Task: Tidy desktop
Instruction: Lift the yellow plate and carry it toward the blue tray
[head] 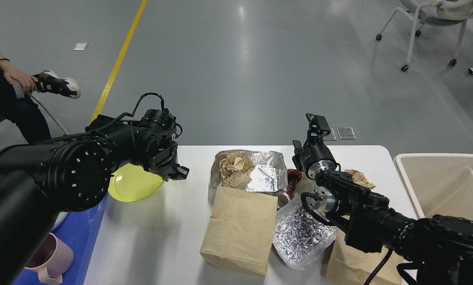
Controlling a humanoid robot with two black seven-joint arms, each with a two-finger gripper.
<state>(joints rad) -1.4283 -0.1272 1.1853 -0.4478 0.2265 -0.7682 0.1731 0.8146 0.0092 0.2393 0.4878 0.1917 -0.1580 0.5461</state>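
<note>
Head view shows the desktop (169, 221) spread out under me, with rubbish in its middle. My left gripper (179, 173) holds a yellow plate (135, 184) by its rim over the left edge. I can see my right gripper (316, 126) well. I should lower the plate gently onto the blue tray (80, 233), away from the pink cup (52, 257).
</note>
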